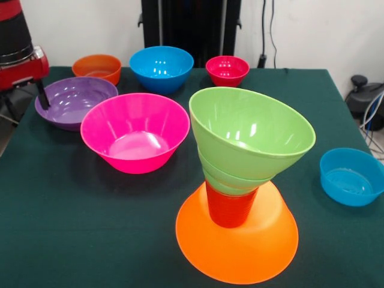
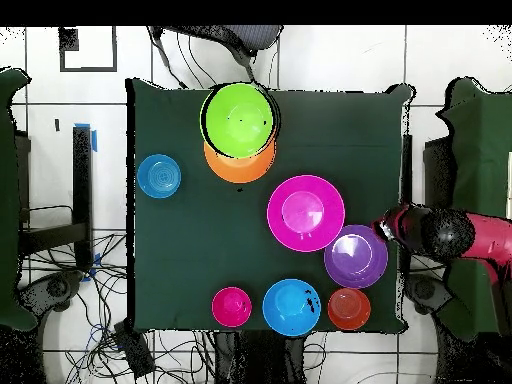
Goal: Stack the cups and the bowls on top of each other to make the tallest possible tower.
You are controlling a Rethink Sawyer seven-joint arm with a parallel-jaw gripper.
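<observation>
Orange-red cup (image 1: 230,209) under the green bowl (image 1: 252,132) shows only frontally; the hand's (image 1: 43,96) opening is unclear.

The tool (image 1: 43,99) stands at one side edge of the surface (image 1: 72,228), at the rim of the first bowl (image 1: 75,101). Just beyond that bowl from the tool sits the big bowl (image 1: 135,132). A row of three bowls (image 1: 161,68) runs away from the tool along the back edge. Well apart from the tool, past the big bowl, stands the tower (image 1: 240,180): an upturned bowl (image 1: 237,246), a cup (image 1: 231,210) on it, then two nested bowls (image 1: 252,129) on top (they tilt). Farthest from the tool, beyond the tower, lies a lone bowl (image 1: 351,176).
</observation>
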